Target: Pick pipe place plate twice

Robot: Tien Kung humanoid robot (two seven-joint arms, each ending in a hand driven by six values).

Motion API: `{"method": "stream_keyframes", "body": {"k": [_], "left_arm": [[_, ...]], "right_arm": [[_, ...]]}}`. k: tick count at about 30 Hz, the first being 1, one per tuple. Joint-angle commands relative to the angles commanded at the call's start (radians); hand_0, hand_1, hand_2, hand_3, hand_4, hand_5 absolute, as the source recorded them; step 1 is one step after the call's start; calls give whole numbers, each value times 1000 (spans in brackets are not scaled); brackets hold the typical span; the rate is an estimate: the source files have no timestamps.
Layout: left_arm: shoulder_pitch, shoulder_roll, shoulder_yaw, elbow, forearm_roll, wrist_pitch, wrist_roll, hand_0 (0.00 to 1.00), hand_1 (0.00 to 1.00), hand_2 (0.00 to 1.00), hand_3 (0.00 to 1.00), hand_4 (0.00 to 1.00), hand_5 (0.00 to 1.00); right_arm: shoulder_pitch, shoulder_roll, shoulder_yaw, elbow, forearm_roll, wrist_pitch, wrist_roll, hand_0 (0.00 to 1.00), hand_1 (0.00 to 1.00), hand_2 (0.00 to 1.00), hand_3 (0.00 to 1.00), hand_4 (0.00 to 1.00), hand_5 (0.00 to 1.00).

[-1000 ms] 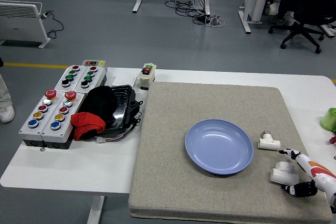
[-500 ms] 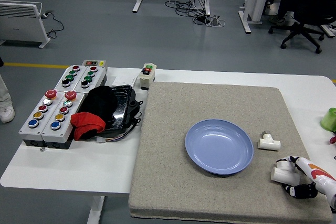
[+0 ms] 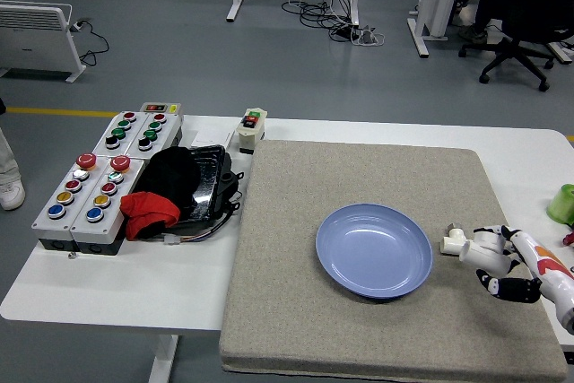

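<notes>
Pipe fitting [image 3: 484,247] in right hand [image 3: 502,262] grasp

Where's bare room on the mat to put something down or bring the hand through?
The grey mat is bare left of the blue plate, along its near edge and behind the plate. It is crowded right of the plate: the right robot hand holds a white pipe fitting beside the other fitting. The plate is empty.
</notes>
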Motion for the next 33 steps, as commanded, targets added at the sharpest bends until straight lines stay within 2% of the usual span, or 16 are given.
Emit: {"method": "stream_keyframes", "body": {"k": [7,8,9,12,14,15,20,21,26,27,32,33], "left_arm": [[4,0,-2,0,0,1,1,622,588,515,590,272,998],[5,0,-2,0,0,1,2,622,588,515,590,272,998],[5,1,-3,0,1,1,2,622,588,515,590,271,998],[7,1,-1,-1,-1,1,1,622,588,515,590,271,998],[7,1,2,-1,-7,1,-1,622,588,515,590,271,998],[7,1,3,-1,-8,1,-1,622,588,514,590,269,998],[4,2,15,-2,-28,0,-9,622,588,514,590,269,998],[3,2,16,-2,-31,-1,-10,622,588,513,589,270,998],[3,2,18,-2,-34,-1,-11,622,588,513,589,270,998],[3,2,19,-2,-36,-1,-11,623,588,514,589,271,998],[4,1,18,-2,-35,-1,-10,623,588,514,589,271,998],[4,1,18,-2,-34,-1,-10,623,587,514,589,271,998]], "right_arm": [[66,5,-90,-34,8,-4,0,468,539,560,644,568,106],[82,6,-110,-46,7,-3,1,468,539,560,644,568,106],[104,8,-138,-63,7,-2,2,531,588,575,655,562,114],[148,13,-192,-101,7,-3,4,531,588,575,655,562,114],[173,14,-216,-126,7,4,-6,531,588,575,655,562,114],[179,14,-221,-132,6,7,-9,564,611,602,694,561,120],[230,15,-254,-170,-23,22,-22,564,611,602,694,561,120],[237,15,-262,-174,-36,35,-22,827,803,857,835,638,189],[251,20,-280,-190,-71,49,-10,827,803,857,835,638,189],[254,21,-285,-197,-79,47,-8,998,932,998,973,781,298],[261,23,-293,-212,-89,53,-8,998,932,998,973,781,298],[262,24,-293,-213,-90,56,-8,998,958,998,998,818,310]]}}
